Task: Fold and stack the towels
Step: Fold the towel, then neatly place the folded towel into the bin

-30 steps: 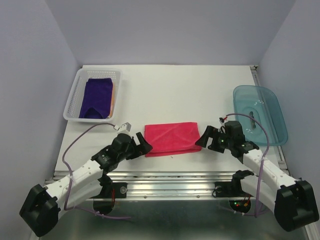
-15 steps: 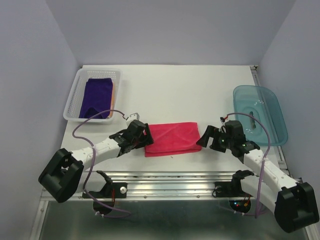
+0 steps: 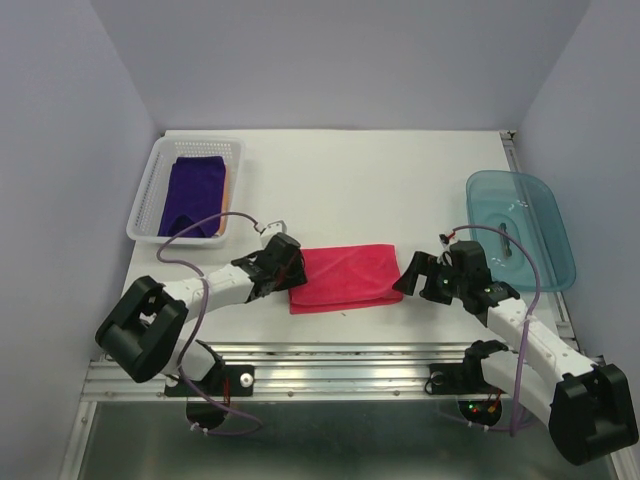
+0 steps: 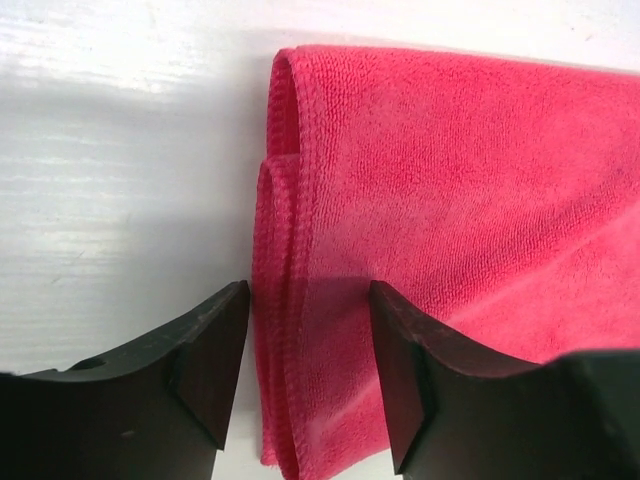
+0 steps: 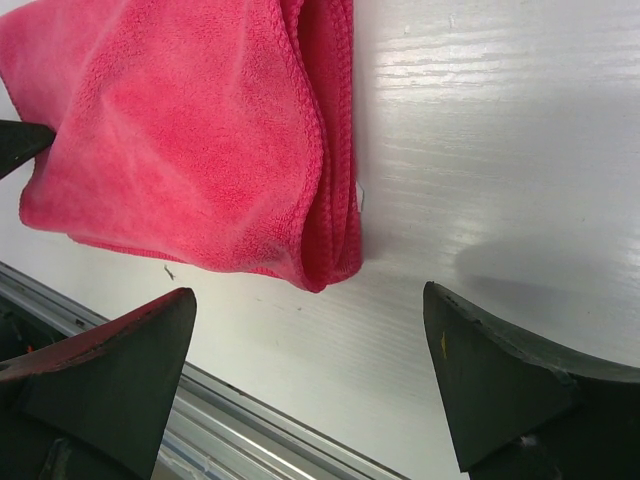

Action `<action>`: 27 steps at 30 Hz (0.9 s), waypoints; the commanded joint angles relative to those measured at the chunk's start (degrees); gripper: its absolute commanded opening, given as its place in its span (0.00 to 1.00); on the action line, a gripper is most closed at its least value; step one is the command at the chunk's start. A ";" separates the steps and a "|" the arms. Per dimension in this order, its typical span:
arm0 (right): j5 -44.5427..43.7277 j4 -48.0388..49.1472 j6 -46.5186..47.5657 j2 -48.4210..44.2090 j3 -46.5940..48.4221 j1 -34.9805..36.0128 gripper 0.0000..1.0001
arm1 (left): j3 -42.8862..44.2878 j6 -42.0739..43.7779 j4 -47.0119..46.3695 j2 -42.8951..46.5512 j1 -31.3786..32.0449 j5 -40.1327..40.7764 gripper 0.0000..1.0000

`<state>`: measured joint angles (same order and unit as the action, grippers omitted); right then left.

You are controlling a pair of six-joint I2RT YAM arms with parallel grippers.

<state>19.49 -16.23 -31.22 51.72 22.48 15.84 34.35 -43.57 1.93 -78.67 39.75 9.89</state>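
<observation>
At the near middle of the desk (image 3: pixel 350 180) lies the pink-red towel (image 3: pixel 347 275), doubled over into a flat rectangle with layered edges showing at both short ends. The left hand (image 3: pixel 288 266) sits at the towel's left end. In the wrist view its 2 fingers (image 4: pixel 215 350) stand part-way apart astride the rolled fold, 1 on bare desk and 1 over the cloth, not pinching, so it grasps nothing. That placement looks meant to catch all the layers in 1 bite. The right hand (image 3: pixel 405 278) hangs just off the towel's right end, released and spread wide, touching nothing; probably it is set there to take the opposite end. Well off to the towel's left and farther back, the clear basket (image 3: pixel 143 190) holds the dark purple towel (image 3: pixel 195 193) folded over the orange towel (image 3: pixel 229 190), of which only a sliver shows. The teal tub (image 3: pixel 540 210) sits back to the towel's right, apart from the work. So 2 towels look stacked, and the 3rd is not yet with them
</observation>
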 commanded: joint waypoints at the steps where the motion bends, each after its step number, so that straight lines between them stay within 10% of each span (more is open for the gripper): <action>1: -0.06 1.81 1.25 -0.22 3.36 0.34 1.00 | 0.80 1.47 3.51 -3.67 0.16 0.66 0.57; 8: 0.11 1.90 1.51 -0.22 3.54 0.34 1.00 | 3.18 3.58 3.69 -8.60 0.33 0.13 0.30; 9: 0.03 1.99 1.52 -0.31 3.45 0.34 1.00 | 4.05 4.10 4.30 -9.04 0.33 0.48 0.02; 16: 0.11 2.69 1.60 -1.89 3.19 0.34 1.00 | 11.86 6.56 11.85 -6.94 1.38 10.48 0.00; 27: 3.37 5.15 1.34 -3.74 2.13 0.25 1.00 | 16.01 41.78 -4.82 0.37 2.79 4.88 0.00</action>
<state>20.73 -14.83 -30.61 49.08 22.48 15.84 48.36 -16.62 5.23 -80.49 42.39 15.64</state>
